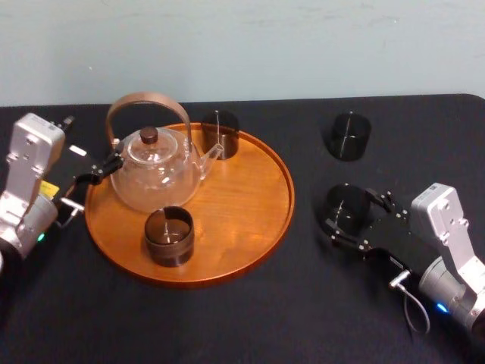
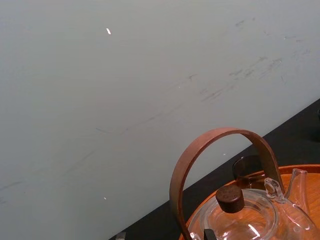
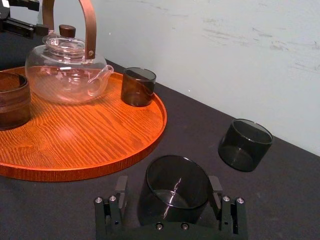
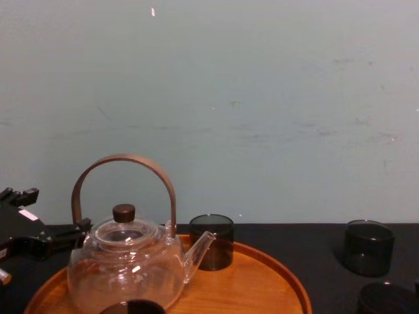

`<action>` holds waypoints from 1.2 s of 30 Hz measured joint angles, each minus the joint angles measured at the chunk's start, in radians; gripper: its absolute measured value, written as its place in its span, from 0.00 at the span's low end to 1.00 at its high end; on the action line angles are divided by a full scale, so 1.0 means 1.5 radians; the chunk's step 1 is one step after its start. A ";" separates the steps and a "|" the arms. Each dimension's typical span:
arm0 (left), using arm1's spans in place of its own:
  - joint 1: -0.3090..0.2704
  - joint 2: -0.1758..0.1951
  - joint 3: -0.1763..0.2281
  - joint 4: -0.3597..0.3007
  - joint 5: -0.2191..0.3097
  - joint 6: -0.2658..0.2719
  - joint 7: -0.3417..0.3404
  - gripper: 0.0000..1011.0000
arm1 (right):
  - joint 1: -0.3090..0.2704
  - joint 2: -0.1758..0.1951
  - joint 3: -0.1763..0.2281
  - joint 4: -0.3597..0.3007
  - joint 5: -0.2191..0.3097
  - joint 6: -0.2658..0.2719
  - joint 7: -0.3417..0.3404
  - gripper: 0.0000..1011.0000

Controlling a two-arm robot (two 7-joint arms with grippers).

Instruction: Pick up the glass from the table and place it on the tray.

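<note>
Right gripper [image 1: 355,214], lower right of the head frame: released, jaws spread and straddling the glass [image 1: 345,203], not yet clamped on it. A sliver of gap shows on one side in the right wrist view.

The glass stands upright on the bench [image 1: 303,303], long axis vertical, mouth up. It is already between the jaws, so I judge that closing comes next.

The tray [image 1: 286,199] lies to frame left of the glass, near but apart, and its right half is bare but for one glass. The right arm is plainly the nearer.

A spare glass [image 1: 350,135] sits upper right.

Left gripper [image 1: 97,173], frame left by the teapot [image 1: 155,171]: open.
</note>
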 joint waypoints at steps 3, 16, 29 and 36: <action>0.000 0.000 0.000 0.000 0.000 0.000 0.000 1.00 | -0.003 -0.001 0.005 -0.004 -0.002 0.000 0.003 0.99; 0.000 0.000 0.000 0.000 0.000 0.000 0.000 1.00 | -0.018 -0.007 0.030 -0.031 -0.017 -0.004 0.012 0.99; 0.000 0.000 0.000 0.000 0.000 0.000 0.000 1.00 | -0.036 -0.016 0.062 -0.030 -0.019 -0.004 0.017 0.99; 0.000 0.000 0.000 0.000 0.000 0.000 0.000 1.00 | -0.039 -0.030 0.068 -0.017 -0.025 -0.003 0.033 0.99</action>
